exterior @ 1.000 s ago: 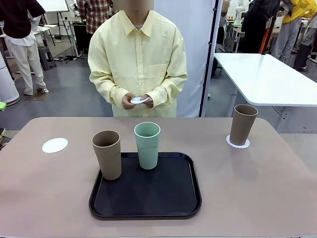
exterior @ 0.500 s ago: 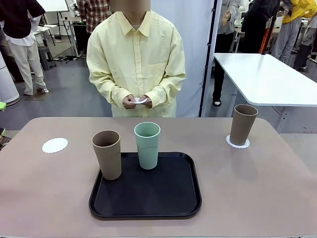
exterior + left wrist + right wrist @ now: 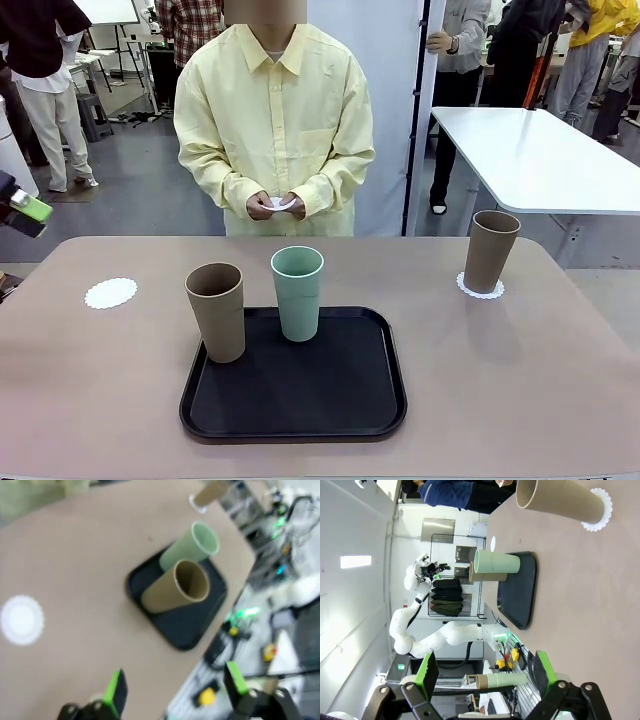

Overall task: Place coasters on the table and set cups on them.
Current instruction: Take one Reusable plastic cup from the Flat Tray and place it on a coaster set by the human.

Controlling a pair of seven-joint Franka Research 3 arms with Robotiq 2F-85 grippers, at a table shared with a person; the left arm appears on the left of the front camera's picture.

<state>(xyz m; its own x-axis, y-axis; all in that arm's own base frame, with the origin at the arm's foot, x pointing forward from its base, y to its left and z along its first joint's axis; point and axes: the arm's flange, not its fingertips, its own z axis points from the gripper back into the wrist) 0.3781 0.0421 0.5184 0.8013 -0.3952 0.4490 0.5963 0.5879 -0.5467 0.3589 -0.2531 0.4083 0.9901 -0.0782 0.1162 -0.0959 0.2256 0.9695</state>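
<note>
A taupe cup (image 3: 216, 311) and a mint-green cup (image 3: 298, 293) stand upright on the black tray (image 3: 300, 400). A second taupe cup (image 3: 491, 250) stands on a coaster (image 3: 481, 288) at the table's (image 3: 520, 380) far right. A bare coaster (image 3: 110, 293) lies at the far left. The person holds another coaster (image 3: 277, 204) in both hands. My left gripper (image 3: 27, 209) hangs at the left edge, above the table. It is open and empty (image 3: 175, 687), looking down on the tray's cups (image 3: 175, 586). My right gripper (image 3: 484, 672) is open and empty, well back from the taupe cup (image 3: 560, 502).
The person stands at the far side, behind the middle of the table. A white table (image 3: 540, 150) stands beyond the far right corner. Bare tabletop lies on both sides of the tray and in front of the person.
My left gripper has come into the front view at the left edge. The person's hands stay together on the coaster; cups and tray have not moved.
</note>
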